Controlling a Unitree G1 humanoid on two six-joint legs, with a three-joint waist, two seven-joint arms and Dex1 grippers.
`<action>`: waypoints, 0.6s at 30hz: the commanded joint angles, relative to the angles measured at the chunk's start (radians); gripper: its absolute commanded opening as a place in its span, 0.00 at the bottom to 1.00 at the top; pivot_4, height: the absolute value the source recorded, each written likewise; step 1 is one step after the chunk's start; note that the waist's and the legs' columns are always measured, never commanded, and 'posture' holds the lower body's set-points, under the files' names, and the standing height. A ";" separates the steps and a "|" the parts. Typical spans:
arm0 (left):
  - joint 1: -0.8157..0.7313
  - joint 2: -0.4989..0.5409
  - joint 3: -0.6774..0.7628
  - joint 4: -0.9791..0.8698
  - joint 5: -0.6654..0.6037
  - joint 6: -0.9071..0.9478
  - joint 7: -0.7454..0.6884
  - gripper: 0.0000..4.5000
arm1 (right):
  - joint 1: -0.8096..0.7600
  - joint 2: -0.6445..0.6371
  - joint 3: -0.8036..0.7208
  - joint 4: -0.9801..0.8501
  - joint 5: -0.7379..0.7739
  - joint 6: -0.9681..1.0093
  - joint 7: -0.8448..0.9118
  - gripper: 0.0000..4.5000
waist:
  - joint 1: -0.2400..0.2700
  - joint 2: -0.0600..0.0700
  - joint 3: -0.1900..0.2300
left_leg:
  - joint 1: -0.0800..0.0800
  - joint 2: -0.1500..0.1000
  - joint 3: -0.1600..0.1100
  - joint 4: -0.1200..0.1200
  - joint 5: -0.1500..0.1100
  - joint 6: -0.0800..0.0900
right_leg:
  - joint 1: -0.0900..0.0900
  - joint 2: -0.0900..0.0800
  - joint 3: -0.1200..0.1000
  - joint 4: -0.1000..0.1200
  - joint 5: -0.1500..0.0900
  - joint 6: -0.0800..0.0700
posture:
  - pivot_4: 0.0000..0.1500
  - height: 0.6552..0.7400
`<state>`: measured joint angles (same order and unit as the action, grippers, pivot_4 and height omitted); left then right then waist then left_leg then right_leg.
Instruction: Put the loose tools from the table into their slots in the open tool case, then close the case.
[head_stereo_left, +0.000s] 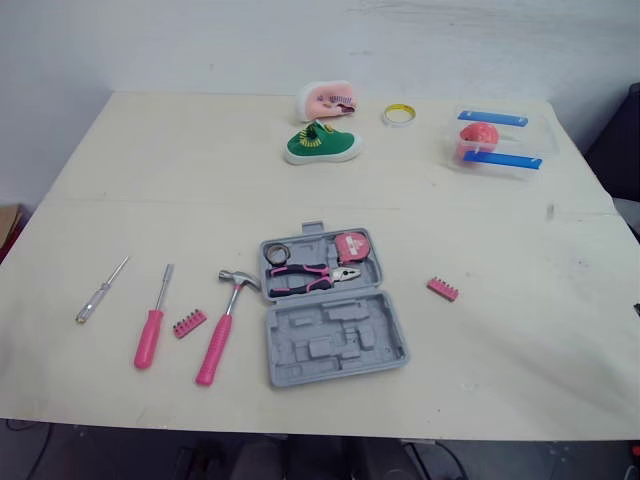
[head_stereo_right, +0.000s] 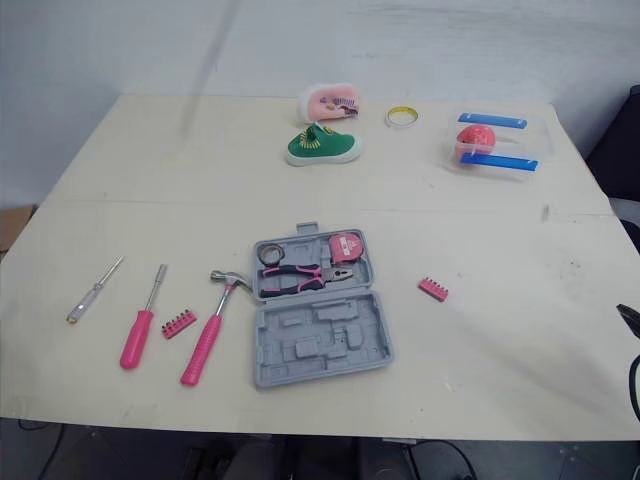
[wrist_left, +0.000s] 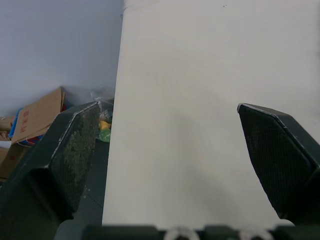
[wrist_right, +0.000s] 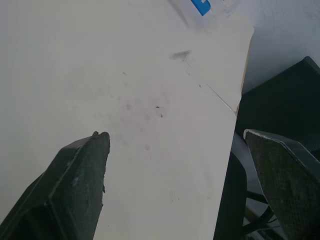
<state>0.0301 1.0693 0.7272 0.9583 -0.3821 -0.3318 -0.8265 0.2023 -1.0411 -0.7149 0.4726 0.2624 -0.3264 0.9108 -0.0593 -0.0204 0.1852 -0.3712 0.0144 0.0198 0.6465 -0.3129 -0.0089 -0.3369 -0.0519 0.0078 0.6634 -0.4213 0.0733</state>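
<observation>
Now, grippers: left gripper (wrist_left: 168, 105) and right gripper (wrist_right: 175, 133) both spread, empty.
Risk: hammer (head_stereo_left: 226, 325), nine o'clock of tool case (head_stereo_left: 333, 345), if later seated crooked, could block closing.

Over on the right wrist view, a blue strip (wrist_right: 200, 6) is sliced off by the frame edge, and on the left wrist view a cardboard box (wrist_left: 37, 117) runs out of frame. From the head views I can't make out the pink object (head_stereo_left: 478, 134) in the clear container (head_stereo_left: 525, 140), nor the tips on the pink bit strip (head_stereo_left: 189, 323); both are too small.
</observation>
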 joint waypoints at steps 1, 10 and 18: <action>0.026 -0.003 0.034 -0.058 -0.040 0.029 -0.027 0.99 | -0.017 -0.004 -0.011 -0.026 0.018 0.002 -0.002 1.00 | 0.000 0.000 0.000 | 0.000 0.000 0.000 0.000 0.000 0.000 | 0.000 0.000 0.000 0.000 0.000 0.000 | 1.00 1.00; 0.092 -0.039 0.094 -0.176 -0.084 0.115 -0.034 0.99 | -0.064 -0.002 0.025 -0.024 0.008 0.011 -0.002 1.00 | 0.000 0.000 0.000 | 0.001 0.000 0.001 0.001 0.000 0.000 | 0.000 -0.001 0.000 0.001 0.000 0.000 | 1.00 1.00; 0.095 -0.054 0.103 -0.202 -0.085 0.123 -0.021 0.99 | -0.077 -0.004 0.035 -0.017 0.004 0.004 0.000 1.00 | 0.000 0.000 0.000 | 0.001 0.000 0.001 0.000 0.000 0.000 | 0.000 -0.001 0.000 0.000 0.000 0.000 | 1.00 1.00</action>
<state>0.1191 1.0165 0.8024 0.7841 -0.4512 -0.2085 -0.8523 0.1289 -1.0412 -0.6704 0.4719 0.2566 -0.3109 0.9125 -0.0592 -0.0204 0.1852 -0.3706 0.0144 0.0211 0.6471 -0.3131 -0.0086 -0.3370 -0.0526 0.0076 0.6639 -0.4213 0.0733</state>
